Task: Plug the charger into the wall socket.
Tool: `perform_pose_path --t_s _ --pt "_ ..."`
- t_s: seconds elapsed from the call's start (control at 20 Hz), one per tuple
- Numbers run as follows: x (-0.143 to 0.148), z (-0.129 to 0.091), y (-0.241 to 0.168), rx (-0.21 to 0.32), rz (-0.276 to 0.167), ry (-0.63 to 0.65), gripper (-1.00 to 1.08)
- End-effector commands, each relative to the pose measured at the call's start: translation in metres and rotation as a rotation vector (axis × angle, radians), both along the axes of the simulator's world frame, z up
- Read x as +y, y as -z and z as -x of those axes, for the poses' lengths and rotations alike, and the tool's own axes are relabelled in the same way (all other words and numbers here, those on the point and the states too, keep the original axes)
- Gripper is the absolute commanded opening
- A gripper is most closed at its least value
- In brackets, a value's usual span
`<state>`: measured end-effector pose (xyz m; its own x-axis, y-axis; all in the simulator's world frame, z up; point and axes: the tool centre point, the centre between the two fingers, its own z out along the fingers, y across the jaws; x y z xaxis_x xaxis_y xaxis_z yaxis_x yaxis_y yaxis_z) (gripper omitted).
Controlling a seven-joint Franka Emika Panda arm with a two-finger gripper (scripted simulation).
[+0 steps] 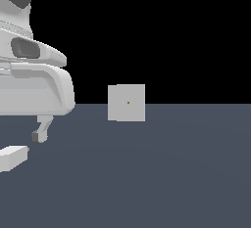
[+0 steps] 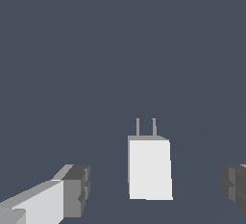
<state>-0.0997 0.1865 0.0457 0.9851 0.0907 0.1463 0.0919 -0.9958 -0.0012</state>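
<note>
Low over the dark grey-blue desk (image 1: 162,173), the end effector (image 2: 156,189) hangs with its fingers spread wide apart and nothing pinched between them. In the wrist view the charger (image 2: 150,169) lies flat on the desk in the gap between the two dark fingertips (image 2: 78,189), touching neither; one tip sits to one side of it, and the other tip is only partly in frame on the opposite side. Two thin grey prongs (image 2: 145,127) stick out of the charger's short end, pointing away from the camera.

From the exterior view only one finger (image 1: 43,128) shows, reaching down beneath the bulky white arm body (image 1: 34,85) at that view's left edge. Its dark tip sits above the desk and just above the charger (image 1: 12,157), which is cut off by the frame's left edge.

Well apart from both, toward the middle of the exterior view, the socket (image 1: 126,102) stands upright on the desk, a pale square block with a tiny orange dot at the centre of its face. Behind it the background is plain black.
</note>
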Motion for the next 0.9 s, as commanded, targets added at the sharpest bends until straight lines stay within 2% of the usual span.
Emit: perform_pose_path --t_s 0.0,0.45,0.5,0.85 --pt "0.0 0.001 0.012 0.0 0.001 0.0 1.0" --pt "0.0 0.0 0.034 -0.001 0.001 0.001 1.0" --pt "0.0 0.0 0.034 -0.001 0.001 0.001 -1.0" --pt "0.0 0.0 0.034 -0.001 0.001 0.001 -1.0"
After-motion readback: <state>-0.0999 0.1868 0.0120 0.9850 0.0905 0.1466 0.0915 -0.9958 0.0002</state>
